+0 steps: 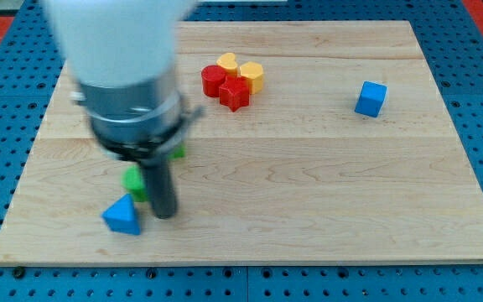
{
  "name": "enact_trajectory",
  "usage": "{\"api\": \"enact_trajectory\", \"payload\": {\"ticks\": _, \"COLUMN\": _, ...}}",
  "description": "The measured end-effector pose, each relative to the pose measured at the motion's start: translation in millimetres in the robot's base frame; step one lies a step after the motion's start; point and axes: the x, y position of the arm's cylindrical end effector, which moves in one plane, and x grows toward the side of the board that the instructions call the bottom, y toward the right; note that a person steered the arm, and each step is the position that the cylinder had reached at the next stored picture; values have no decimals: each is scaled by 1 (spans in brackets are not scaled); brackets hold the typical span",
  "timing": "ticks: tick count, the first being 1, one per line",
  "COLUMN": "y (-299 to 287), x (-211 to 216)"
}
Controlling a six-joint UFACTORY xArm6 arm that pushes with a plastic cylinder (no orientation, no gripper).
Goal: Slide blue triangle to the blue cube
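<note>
The blue triangle (122,216) lies near the board's bottom left. My tip (165,215) rests on the board just to the right of it, a small gap apart. The blue cube (371,98) sits far off at the view's upper right. The arm's white and grey body covers the upper left of the board.
A green block (134,181) sits just above the blue triangle, left of the rod. Another green block (177,151) peeks out from behind the arm. A cluster of a red cylinder (214,80), red block (234,93) and two yellow blocks (251,75) lies at top centre. The wooden board (309,201) rests on a blue pegboard.
</note>
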Motion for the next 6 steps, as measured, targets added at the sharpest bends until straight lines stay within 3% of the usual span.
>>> {"api": "enact_trajectory", "payload": {"ticks": 2, "y": 65, "x": 5}}
{"api": "enact_trajectory", "payload": {"ticks": 4, "y": 17, "x": 67}}
{"api": "enact_trajectory", "payload": {"ticks": 5, "y": -43, "x": 46}}
{"api": "enact_trajectory", "payload": {"ticks": 6, "y": -18, "x": 9}}
